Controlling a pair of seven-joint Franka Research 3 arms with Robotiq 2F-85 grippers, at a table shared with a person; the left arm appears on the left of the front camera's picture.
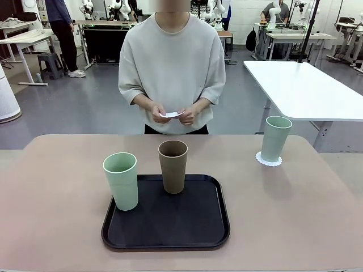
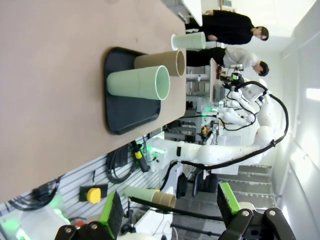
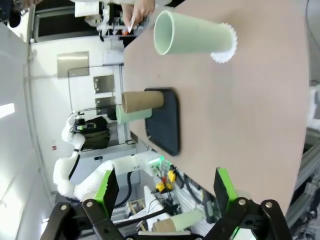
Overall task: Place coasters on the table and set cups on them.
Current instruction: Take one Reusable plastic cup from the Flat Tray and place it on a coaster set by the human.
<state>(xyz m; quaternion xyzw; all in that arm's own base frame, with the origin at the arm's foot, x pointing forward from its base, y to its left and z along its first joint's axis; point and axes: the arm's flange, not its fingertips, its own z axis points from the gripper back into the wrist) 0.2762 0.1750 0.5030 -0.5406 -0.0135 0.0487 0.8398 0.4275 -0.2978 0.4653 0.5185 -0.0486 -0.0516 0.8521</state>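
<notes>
Matte tapered mint cup (image 1: pixel 276 137) tops scalloped coaster (image 1: pixel 269 162); left tool (image 2: pixel 170 205) and right tool (image 3: pixel 166 186) gape.

left cup (image 1: pixel 121 181), middle cup (image 1: pixel 173 166) on tray (image 1: pixel 170 239), right cup (image 1: pixel 275 137) on coaster (image 1: pixel 268 160) farther back on table (image 1: pixel 295 215)

Sideways view: a mint cup (image 2: pixel 137 84) and a brown cup (image 2: pixel 160 62) stand on a black tray (image 2: pixel 125 120) on the beige table (image 2: pixel 50 75), another mint cup (image 2: pixel 189 40) beyond. The left gripper (image 2: pixel 169 205) gapes wide.

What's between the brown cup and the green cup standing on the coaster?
Just bare tray and bare table, as the front view shows.
</notes>
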